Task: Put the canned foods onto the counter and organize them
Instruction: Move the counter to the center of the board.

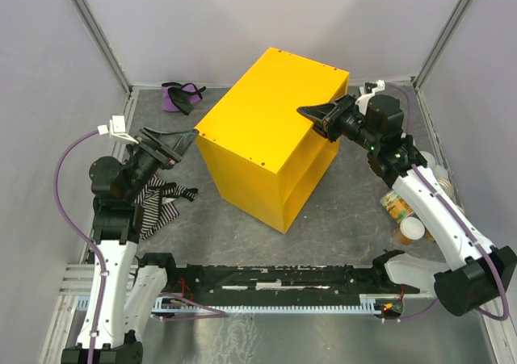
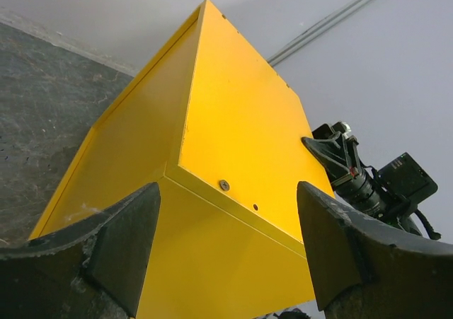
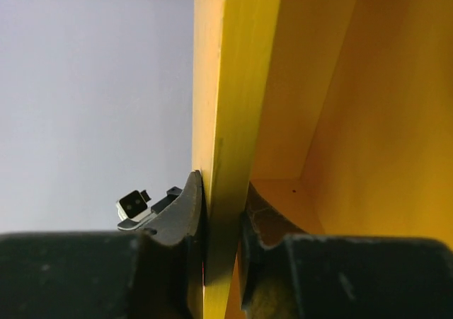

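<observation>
Small cylindrical cans with orange labels and white lids (image 1: 397, 206) sit near right on the grey table (image 1: 339, 235), beside the right arm. The large bright yellow rectangular box (image 1: 258, 114) stands mid-table. Its long axis runs near-left to far-right, and its open side faces right. The right gripper (image 1: 312, 112) clamps its smooth top panel. The left gripper (image 1: 184, 140) is spread wide and empty at the box's left corner.

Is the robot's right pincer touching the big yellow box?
Touching. The right wrist view shows the right pincer with one finger pressed against each side of a thin wall of the yellow box.
</observation>
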Tool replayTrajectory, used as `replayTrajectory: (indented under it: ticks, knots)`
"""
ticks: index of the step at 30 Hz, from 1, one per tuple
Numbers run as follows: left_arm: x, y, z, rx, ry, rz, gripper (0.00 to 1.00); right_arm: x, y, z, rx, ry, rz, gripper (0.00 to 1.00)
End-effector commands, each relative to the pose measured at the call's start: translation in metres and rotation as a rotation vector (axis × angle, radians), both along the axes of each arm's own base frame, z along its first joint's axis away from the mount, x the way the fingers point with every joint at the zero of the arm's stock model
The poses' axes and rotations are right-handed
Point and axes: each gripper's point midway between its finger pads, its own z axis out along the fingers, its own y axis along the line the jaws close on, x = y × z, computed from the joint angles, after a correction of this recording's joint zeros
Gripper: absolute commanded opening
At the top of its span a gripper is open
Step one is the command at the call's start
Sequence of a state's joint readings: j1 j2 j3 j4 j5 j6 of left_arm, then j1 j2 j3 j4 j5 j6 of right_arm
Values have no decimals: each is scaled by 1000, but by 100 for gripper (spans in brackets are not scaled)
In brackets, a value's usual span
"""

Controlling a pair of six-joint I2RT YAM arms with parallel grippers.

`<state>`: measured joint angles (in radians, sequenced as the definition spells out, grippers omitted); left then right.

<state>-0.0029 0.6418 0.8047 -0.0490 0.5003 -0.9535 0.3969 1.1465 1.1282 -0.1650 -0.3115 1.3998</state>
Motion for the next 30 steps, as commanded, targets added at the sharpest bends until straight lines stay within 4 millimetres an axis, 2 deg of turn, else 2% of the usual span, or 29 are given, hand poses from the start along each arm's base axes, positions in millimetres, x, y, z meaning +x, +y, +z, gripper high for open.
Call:
replayTrajectory:
  ticks: [1,11,24,30]
  knots:
    - [4,3,10,-17,-41,32,83,-6,26,26,-81,-226,166,11]
    - [18,6,0,11,-21,73,81,1,46,3,-75,-160,276,10]
    - [18,4,12,34,-75,106,74,14,76,-37,-51,-64,394,11]
    - [17,8,15,42,-81,132,70,18,99,-52,-34,-34,435,11]
